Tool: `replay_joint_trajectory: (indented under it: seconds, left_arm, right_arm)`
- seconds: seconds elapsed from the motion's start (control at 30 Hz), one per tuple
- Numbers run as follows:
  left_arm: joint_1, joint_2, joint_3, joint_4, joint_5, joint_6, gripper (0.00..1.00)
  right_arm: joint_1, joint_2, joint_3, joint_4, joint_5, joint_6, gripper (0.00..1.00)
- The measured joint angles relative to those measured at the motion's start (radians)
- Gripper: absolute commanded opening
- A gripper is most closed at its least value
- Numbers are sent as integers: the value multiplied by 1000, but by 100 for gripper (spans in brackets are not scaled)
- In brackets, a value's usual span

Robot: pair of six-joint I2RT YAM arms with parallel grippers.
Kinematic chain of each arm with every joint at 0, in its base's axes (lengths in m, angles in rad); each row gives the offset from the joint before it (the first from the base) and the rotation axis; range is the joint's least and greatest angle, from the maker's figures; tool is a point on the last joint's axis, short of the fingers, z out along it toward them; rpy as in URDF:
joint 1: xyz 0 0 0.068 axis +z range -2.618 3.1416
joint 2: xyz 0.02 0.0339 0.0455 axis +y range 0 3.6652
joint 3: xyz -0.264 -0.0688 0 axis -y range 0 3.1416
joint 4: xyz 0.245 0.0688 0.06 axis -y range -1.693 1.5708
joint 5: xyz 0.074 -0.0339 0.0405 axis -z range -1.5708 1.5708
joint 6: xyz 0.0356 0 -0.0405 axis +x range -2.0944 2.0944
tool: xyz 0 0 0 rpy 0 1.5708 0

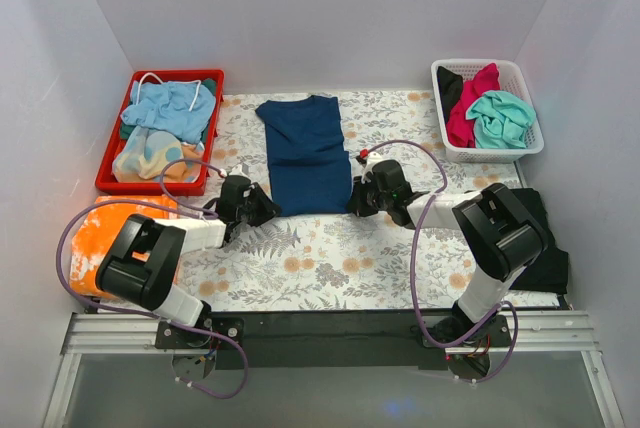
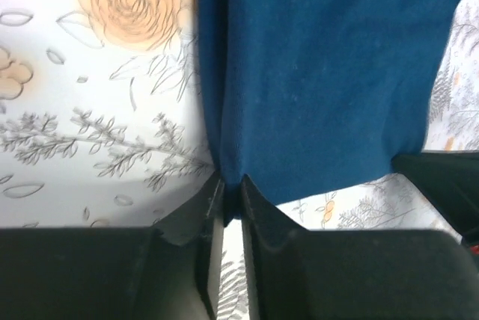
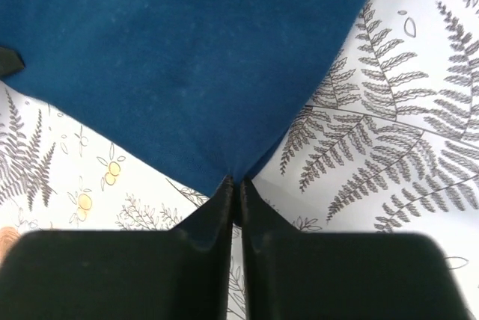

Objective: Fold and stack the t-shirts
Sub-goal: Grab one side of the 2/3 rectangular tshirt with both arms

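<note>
A navy-blue t-shirt [image 1: 305, 153] lies folded lengthwise in the middle of the floral table, hem toward me. My left gripper [image 1: 268, 206] is shut on its near left corner; the wrist view shows the blue cloth [image 2: 322, 73] pinched between the fingertips [image 2: 258, 204]. At the near right corner my right gripper [image 1: 353, 200] is likewise shut, with the cloth [image 3: 187, 66] bunched into its tips [image 3: 233, 185]. A black t-shirt [image 1: 540, 238] lies at the right edge. Magenta [image 1: 470, 108] and teal [image 1: 500, 118] t-shirts fill a white basket.
A white basket [image 1: 486, 151] stands at the back right. A red crate [image 1: 113, 176] with light-blue and patterned cloths stands at the back left. An orange cloth [image 1: 105, 238] lies at the left edge by the left arm.
</note>
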Motion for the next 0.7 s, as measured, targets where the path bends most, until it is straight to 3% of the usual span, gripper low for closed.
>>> replay_joint_trajectory:
  seconds: [0.3,0.57,0.7]
  left_arm:
    - [-1,-121,-91,-71,-1,3,0]
    - [-9,-310,-172,-196,30,-33,0]
    - [-24,-486,-182,-308,22,-69,0]
  right_arm:
    - [10,-25,-54,34,-9,8,1]
    - [59,-211,-211,-8,-19,21,1]
    - [122,-349,-262,-64,17,32,1]
